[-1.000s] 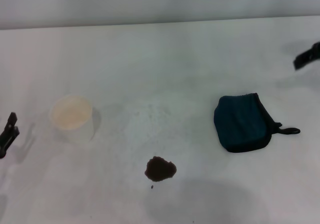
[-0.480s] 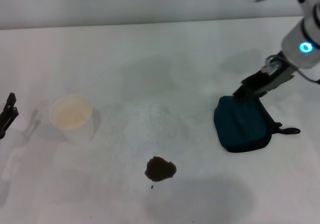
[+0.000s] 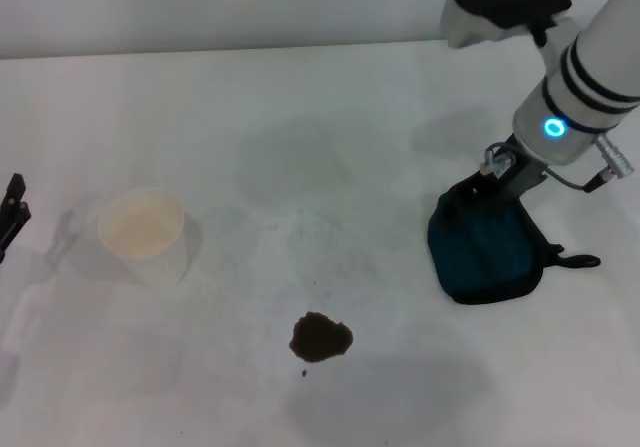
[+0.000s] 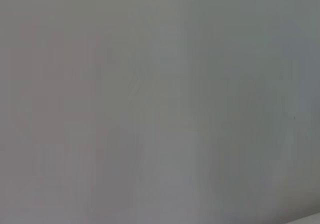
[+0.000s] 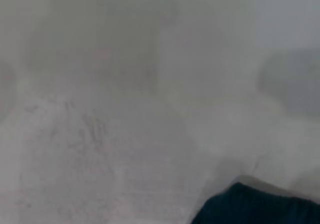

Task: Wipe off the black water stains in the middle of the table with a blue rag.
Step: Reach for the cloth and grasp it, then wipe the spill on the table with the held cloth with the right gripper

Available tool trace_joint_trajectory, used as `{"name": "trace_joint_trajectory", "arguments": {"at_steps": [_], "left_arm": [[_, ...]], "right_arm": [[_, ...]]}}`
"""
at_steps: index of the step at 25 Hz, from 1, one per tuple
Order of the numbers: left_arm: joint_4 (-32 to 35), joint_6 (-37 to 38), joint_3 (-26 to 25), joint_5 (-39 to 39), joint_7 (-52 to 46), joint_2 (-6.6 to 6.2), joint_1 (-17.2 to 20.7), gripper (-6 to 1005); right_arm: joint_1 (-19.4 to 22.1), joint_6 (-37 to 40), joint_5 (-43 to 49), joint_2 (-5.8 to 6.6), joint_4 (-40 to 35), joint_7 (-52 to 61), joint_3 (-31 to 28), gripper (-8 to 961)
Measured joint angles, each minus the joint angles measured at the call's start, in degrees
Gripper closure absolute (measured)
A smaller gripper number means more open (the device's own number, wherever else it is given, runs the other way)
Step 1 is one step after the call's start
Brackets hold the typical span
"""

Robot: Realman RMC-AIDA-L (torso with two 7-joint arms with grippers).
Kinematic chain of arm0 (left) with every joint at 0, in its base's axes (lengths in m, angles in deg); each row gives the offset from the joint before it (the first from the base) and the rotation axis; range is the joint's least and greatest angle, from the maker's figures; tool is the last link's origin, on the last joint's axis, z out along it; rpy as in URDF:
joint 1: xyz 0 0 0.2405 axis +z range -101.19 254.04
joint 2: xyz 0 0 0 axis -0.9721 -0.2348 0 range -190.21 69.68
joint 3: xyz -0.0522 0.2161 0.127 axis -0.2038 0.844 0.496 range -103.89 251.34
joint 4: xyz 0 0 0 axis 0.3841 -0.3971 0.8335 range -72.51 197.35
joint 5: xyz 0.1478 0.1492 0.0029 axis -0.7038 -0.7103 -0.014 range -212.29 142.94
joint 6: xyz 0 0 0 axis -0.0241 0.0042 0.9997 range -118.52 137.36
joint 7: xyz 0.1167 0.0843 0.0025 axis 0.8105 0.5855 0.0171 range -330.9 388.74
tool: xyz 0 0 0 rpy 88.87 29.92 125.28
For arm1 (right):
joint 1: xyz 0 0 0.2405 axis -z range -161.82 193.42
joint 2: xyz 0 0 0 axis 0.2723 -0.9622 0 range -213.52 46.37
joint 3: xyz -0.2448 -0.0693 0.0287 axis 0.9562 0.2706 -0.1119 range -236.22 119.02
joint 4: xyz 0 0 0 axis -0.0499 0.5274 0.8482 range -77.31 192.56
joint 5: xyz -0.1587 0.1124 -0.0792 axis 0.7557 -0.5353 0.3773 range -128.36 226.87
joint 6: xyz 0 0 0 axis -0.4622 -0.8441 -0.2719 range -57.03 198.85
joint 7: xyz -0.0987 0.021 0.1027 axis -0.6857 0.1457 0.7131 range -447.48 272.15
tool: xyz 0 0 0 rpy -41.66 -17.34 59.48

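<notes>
We see the right gripper [image 3: 478, 189] at the blue rag's [image 3: 485, 252] far edge – finger state indeterminate – rag right of the black water stains [image 3: 320, 337] (L gripper [image 3: 10, 217] idle at table [image 3: 330, 127] edge).

Soft cloth blue rag [image 3: 487, 250] lies on the smooth, matt white table [image 3: 300, 117].

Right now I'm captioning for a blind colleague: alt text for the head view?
The right pincer sits at the far edge of a dark teal folded rag on a white table; a brown-black stain and pale cup lie leftward.
</notes>
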Motion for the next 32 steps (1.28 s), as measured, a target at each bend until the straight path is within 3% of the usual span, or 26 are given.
{"name": "trace_joint_trajectory", "arguments": {"at_steps": [14, 20, 30, 32], "left_arm": [[-0.32, -0.51, -0.04, 0.49, 0.05, 0.00, -1.49, 121], [-0.70, -0.54, -0.04, 0.52, 0.05, 0.00, -1.53, 120], [-0.97, -0.53, -0.04, 0.53, 0.05, 0.09, -1.45, 121], [-0.97, -0.42, -0.04, 0.53, 0.05, 0.09, -1.45, 121]], "right_arm": [[-2.02, 3.49, 1.52, 0.07, 8.26, -1.16, 2.46, 336], [-2.55, 4.32, 2.00, -0.09, 9.50, -0.40, 4.16, 486], [-2.57, 3.13, 1.35, -0.30, 7.80, 0.10, 5.57, 598], [-2.46, 2.89, 1.01, -0.35, 7.06, 0.12, 5.86, 659]]}}
